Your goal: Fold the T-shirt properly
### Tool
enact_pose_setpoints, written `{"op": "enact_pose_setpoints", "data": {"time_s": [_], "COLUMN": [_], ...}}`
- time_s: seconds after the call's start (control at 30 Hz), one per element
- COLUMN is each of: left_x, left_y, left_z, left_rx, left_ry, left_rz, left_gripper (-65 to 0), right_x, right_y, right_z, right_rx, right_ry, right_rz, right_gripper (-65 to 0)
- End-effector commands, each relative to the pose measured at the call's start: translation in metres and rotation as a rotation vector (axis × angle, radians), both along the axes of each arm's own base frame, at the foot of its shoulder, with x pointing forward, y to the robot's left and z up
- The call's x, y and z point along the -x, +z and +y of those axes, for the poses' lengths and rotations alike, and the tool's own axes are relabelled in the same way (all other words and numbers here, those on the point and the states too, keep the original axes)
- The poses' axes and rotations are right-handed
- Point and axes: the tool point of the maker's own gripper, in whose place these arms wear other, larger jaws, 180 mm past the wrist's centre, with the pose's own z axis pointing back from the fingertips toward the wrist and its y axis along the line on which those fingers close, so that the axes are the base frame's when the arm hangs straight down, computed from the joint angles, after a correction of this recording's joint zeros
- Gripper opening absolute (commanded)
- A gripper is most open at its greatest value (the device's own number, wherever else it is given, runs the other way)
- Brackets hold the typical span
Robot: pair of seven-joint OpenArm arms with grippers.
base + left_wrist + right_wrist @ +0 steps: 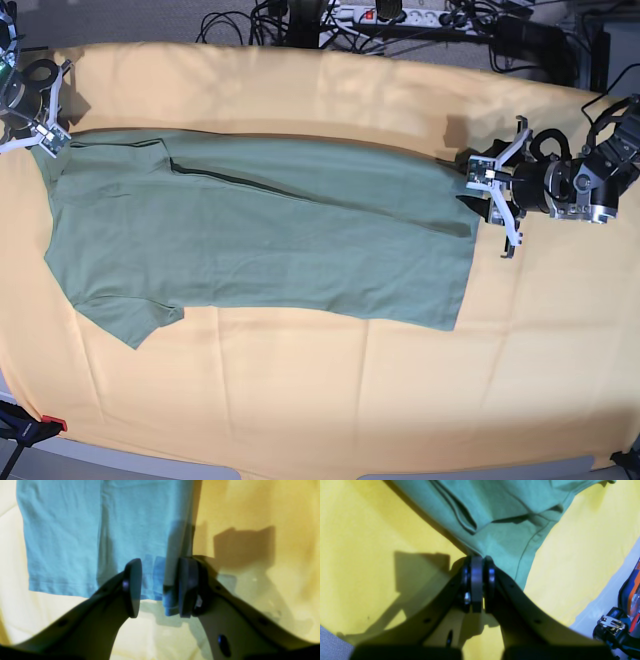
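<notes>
Now the right end effector (pixel 477 585) pinches the T-shirt (pixel 260 230) shoulder; the left end effector (pixel 160 587), open astride the hem, should close before lifting together.

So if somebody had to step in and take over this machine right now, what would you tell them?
Right gripper: shut, pinching the T-shirt at its shoulder end.
Left gripper: jaws apart, straddling the hem corner; not clamped yet.
The shirt lies lengthwise on the yellow-orange cloth. Its far long edge already looks folded inward, with a crease running along the body. The near sleeve still sticks out.
Left to do, probably: close the left gripper on the hem, fold in the near side and sleeve, then fold the shirt along its length.
</notes>
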Motion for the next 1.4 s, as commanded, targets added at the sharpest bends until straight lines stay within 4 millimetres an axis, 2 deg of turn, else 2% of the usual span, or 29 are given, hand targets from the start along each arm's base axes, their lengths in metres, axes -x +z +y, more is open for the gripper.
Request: {"op": "enact_pose_setpoints", "data": {"time_s": [0.0,0.1,0.43,0.6,0.7,0.83,1.2,1.27,1.3,1.37], "left_x": [-0.009,-0.004,0.003,0.007,0.017,0.028,0.023,0.017,0.012,0.004], "left_y": [0.013,0.013,0.014,0.019,0.011,-0.008,-0.007,-0.006,-0.006,-0.003], "left_z": [0.002,0.001,0.021,0.018,0.018,0.030,0.024,0.019,0.017,0.014], "left_rx": [0.015,0.042,0.014,0.056,0.044,-0.054,-0.038,-0.018,-0.010,0.008], "left_ry": [0.010,0.028,0.068,0.091,0.081,0.026,0.029,0.041,0.053,0.076], "left_rz": [-0.036,-0.005,0.025,0.058,0.079,0.064,0.035,0.008,-0.012,-0.052], "left_gripper": [-40.9,-40.9,-40.9,-40.9,-40.9,-40.9,-41.0,-43.2,-47.9,-63.9], "right_x": [-0.008,-0.008,-0.009,-0.009,-0.009,-0.009,-0.014,-0.014,-0.014,-0.014], "right_y": [0.009,0.009,0.009,0.009,0.009,0.010,0.013,0.013,0.013,0.013], "right_z": [-0.004,-0.004,-0.004,-0.004,-0.004,-0.005,-0.006,-0.006,-0.006,-0.006], "right_rx": [0.017,0.017,0.017,0.017,0.017,0.018,0.020,0.020,0.020,0.021], "right_ry": [0.005,0.005,0.005,0.005,0.005,0.001,-0.007,-0.007,-0.007,-0.007], "right_rz": [-0.029,-0.029,-0.029,-0.030,-0.029,-0.035,-0.054,-0.053,-0.054,-0.053], "right_gripper": [-61.6,-61.6,-61.6,-61.6,-61.6,-61.6,-61.6,-61.6,-61.6,-61.8]}}
